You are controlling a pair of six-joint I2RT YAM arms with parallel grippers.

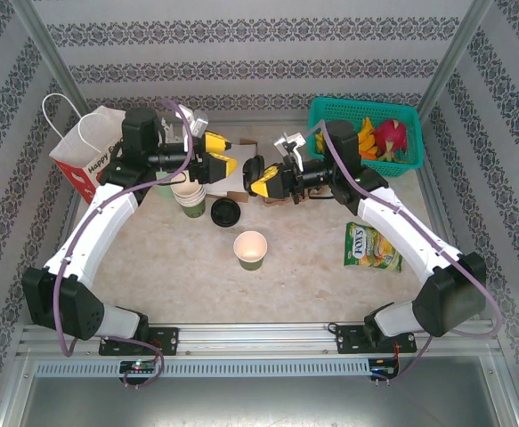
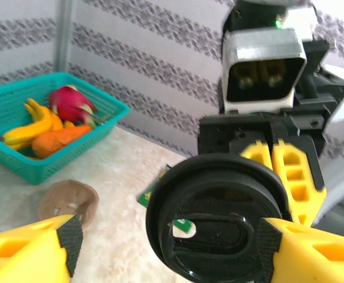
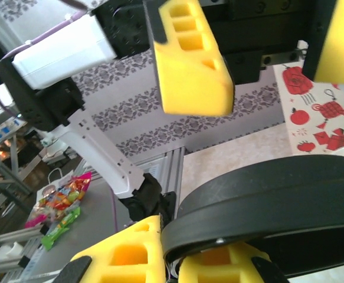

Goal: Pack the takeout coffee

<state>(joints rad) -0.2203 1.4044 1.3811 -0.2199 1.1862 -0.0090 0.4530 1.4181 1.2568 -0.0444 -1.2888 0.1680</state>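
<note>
A round black lid (image 2: 219, 218) hangs in the air between the two arms. My right gripper (image 3: 172, 259) is shut on its rim (image 3: 278, 206), seen at table centre back (image 1: 254, 178). My left gripper (image 2: 169, 244) faces it, open just short of the lid: its right pad (image 2: 269, 244) is at the lid's edge and its left pad (image 2: 71, 242) stands well off. From above, the left gripper (image 1: 228, 153) is just left of the right one. An open green paper cup (image 1: 251, 250) stands lidless in the middle of the table. A second black lid (image 1: 225, 213) lies behind it.
A stack of paper cups (image 1: 189, 197) stands under the left arm. A red-and-white paper bag (image 1: 85, 151) is at the back left, a teal basket (image 1: 401, 160) of fruit at the back right. A green snack packet (image 1: 372, 246) lies right. Brown cardboard (image 2: 68, 203) sits near the grippers.
</note>
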